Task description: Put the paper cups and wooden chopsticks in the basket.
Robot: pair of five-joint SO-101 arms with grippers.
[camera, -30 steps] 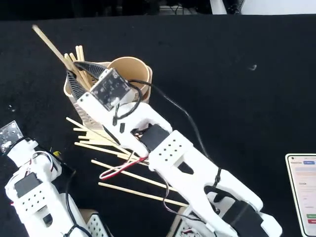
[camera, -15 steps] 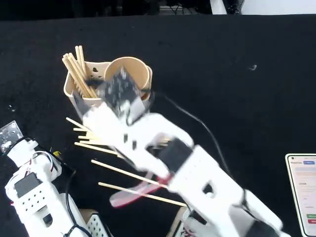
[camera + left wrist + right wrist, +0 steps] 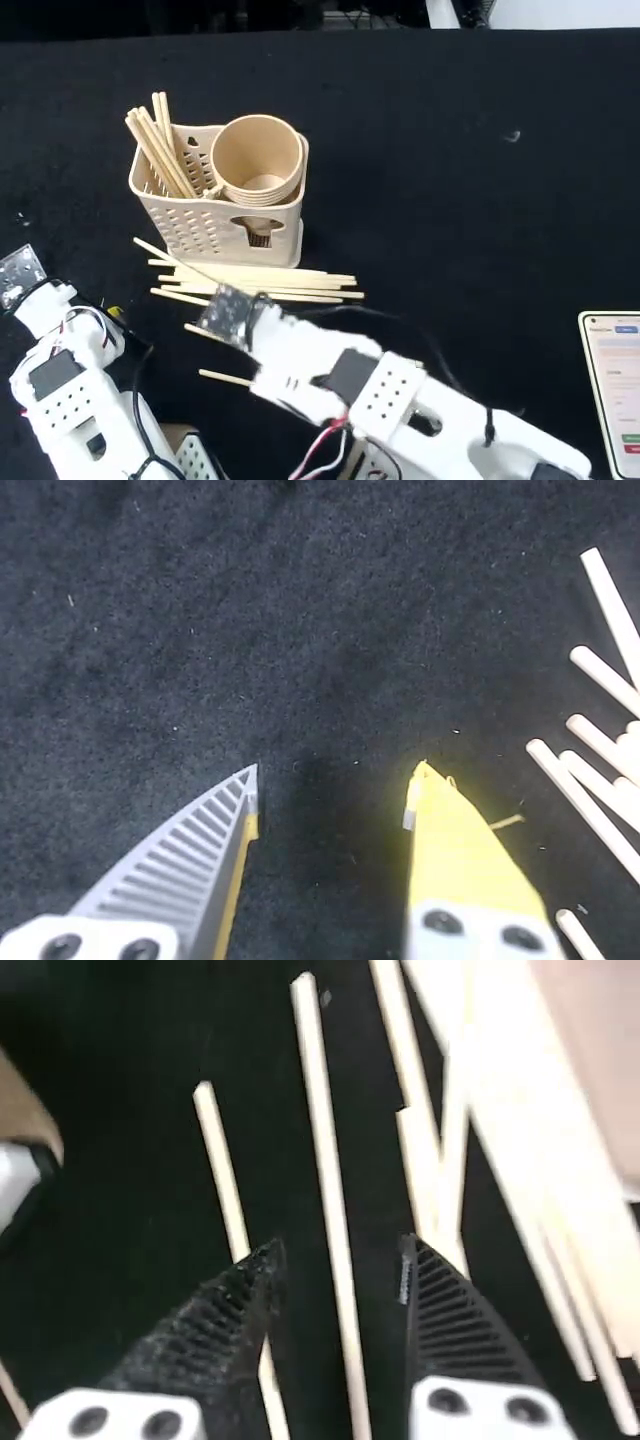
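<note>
Right hand [image 3: 339,1243] spread over loose chopsticks [image 3: 315,1090] — phone [image 3: 612,390] well apart.

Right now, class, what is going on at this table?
The cups are already stacked in the basket, with a bunch of chopsticks standing beside them. Loose chopsticks lie on the table in front of it. The right tool is open and low over these, straddling one. The left tool is open over bare table near the stick ends, holding nothing.
</note>
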